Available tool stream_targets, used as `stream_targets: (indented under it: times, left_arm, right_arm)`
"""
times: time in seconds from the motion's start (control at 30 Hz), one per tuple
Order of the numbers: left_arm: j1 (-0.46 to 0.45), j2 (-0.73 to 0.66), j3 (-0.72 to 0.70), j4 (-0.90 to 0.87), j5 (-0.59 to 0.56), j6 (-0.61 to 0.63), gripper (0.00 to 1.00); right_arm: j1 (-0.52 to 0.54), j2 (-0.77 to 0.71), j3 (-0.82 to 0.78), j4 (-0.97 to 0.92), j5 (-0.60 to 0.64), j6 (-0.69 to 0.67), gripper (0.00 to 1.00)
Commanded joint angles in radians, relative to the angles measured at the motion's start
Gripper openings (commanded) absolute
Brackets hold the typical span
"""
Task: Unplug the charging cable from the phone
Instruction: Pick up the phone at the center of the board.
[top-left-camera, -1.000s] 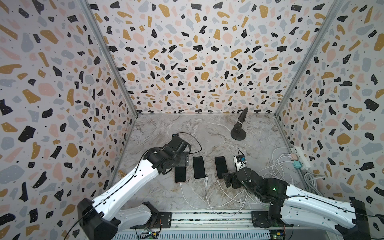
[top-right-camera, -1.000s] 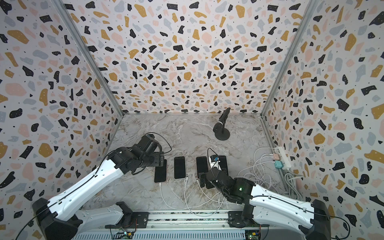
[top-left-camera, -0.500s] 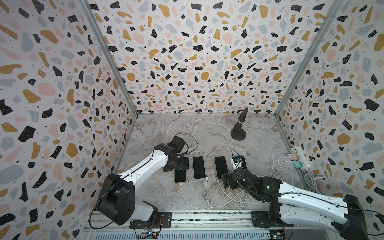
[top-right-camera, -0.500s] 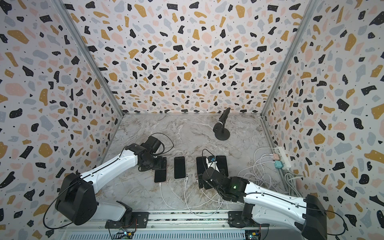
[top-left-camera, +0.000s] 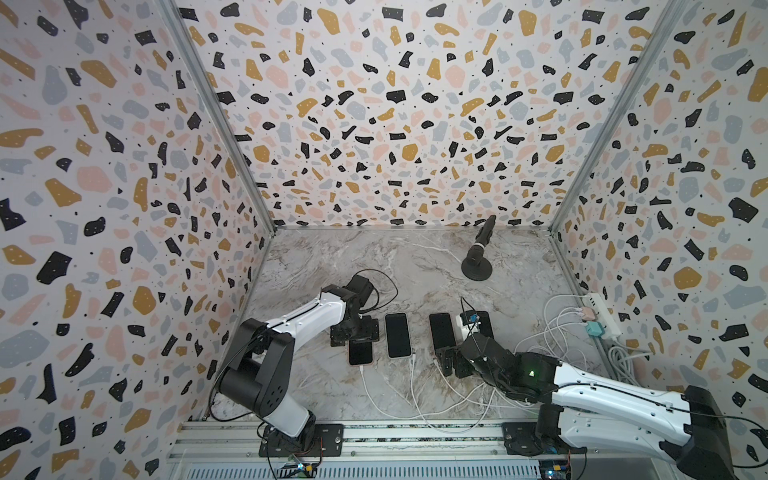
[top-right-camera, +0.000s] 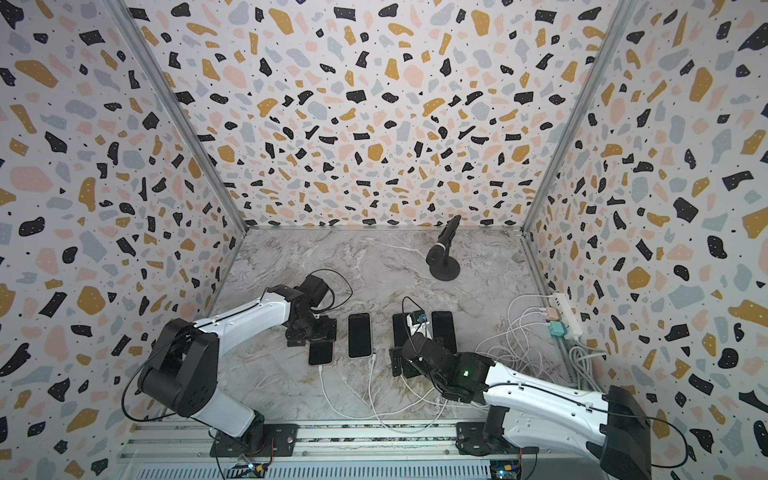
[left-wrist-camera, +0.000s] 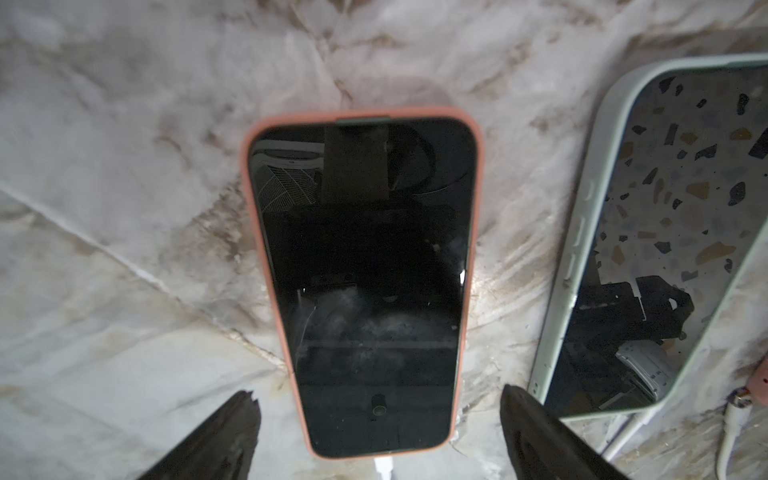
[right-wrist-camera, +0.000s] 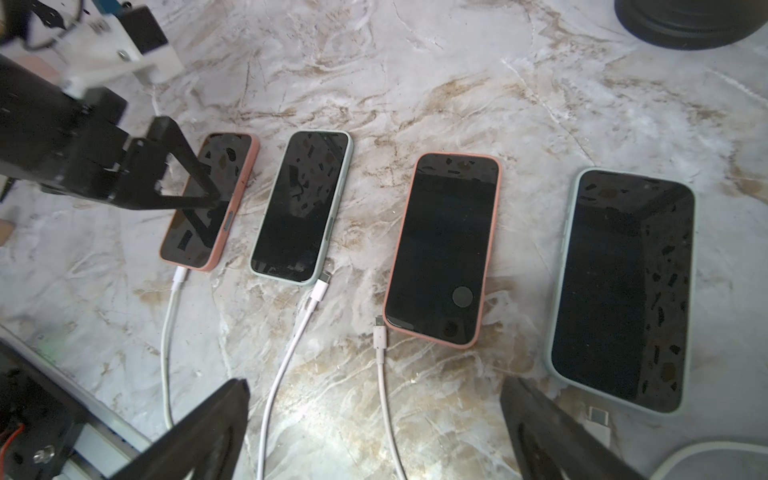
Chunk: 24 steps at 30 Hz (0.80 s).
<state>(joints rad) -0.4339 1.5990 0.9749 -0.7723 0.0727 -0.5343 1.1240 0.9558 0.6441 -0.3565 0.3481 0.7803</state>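
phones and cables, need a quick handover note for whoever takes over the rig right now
Left gripper: open, empty, over the first pink phone.
Right gripper: open, empty, near the second pink phone.
Done: beside the mint phone its plug lies out; so does the second pink phone's plug.
Left: the first pink phone's white plug is still in; pull it. Last mint phone: cannot tell.

1. Two black-screened phones in salmon-orange cases (right-wrist-camera: 199, 245) (right-wrist-camera: 442, 249).
2. Two black-screened phones in pale green cases (right-wrist-camera: 301, 208) (right-wrist-camera: 623, 291).
3. At least four white charging cables (right-wrist-camera: 166, 332) (right-wrist-camera: 286, 353) (right-wrist-camera: 384, 395) clearly countable.
4. One black microphone on a round base (top-left-camera: 478, 254).
5. One white power strip (top-left-camera: 604, 309).
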Motion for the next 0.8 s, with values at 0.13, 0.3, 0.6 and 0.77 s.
stream_targets:
  times: [0.13,0.3,0.6,0.77]
  left_arm:
    - [0.003,0.081,0.017,-0.008,-0.027,0.016,0.93]
    - [0.001,0.096,0.016,-0.002,-0.011,0.013,0.92]
    - [-0.003,0.153,0.033,-0.009,-0.019,0.012,0.89]
    - [-0.012,0.179,0.037,-0.015,-0.014,0.009,0.80]
  right_arm:
    - [-0.003,-0.046,-0.005,0.030,-0.014,0.011,1.00]
    - [-0.003,-0.040,-0.015,0.048,-0.024,0.014,1.00]
    - [-0.003,-0.010,-0.024,0.093,-0.040,0.015,1.00]
    - [-0.003,-0.013,-0.025,0.095,-0.048,0.014,0.99]
